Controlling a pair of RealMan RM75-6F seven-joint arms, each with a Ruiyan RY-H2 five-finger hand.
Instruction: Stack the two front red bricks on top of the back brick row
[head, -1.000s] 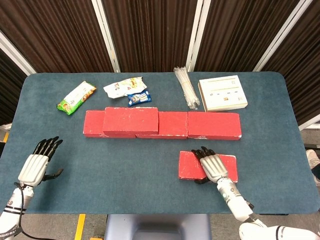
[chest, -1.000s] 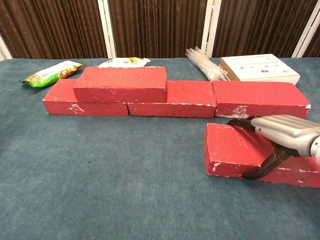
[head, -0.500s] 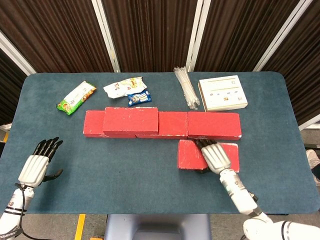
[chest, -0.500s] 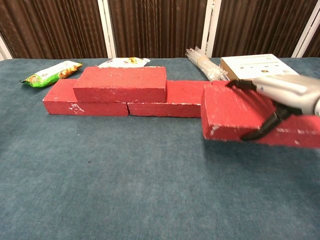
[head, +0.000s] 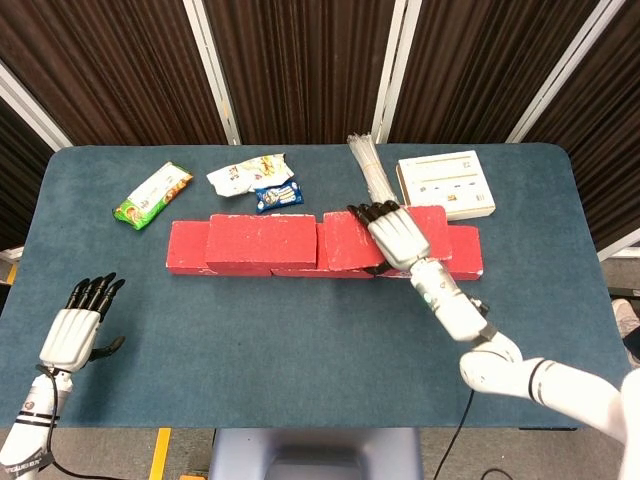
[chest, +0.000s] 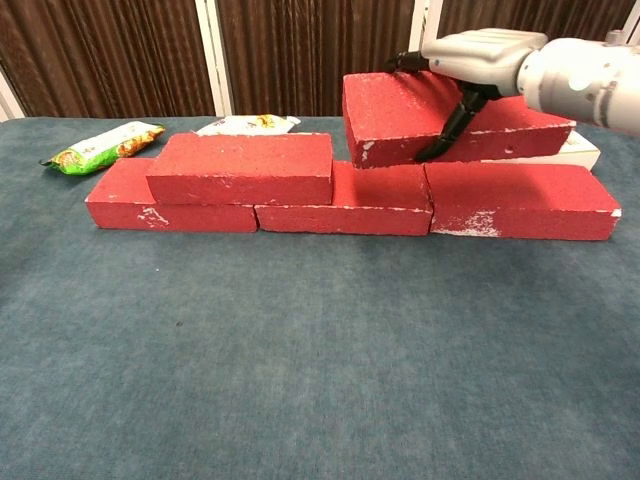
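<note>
Raised off the bench since before, the red brick (chest: 400, 115) sits grasped in my right robot hand (chest: 470, 60) above the back row (chest: 340, 205).

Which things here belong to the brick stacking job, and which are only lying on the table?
Job: held brick, right hand, stacked brick, back brick row.
Lying about: green snack packet, white wrappers, straws bundle, white box.
</note>
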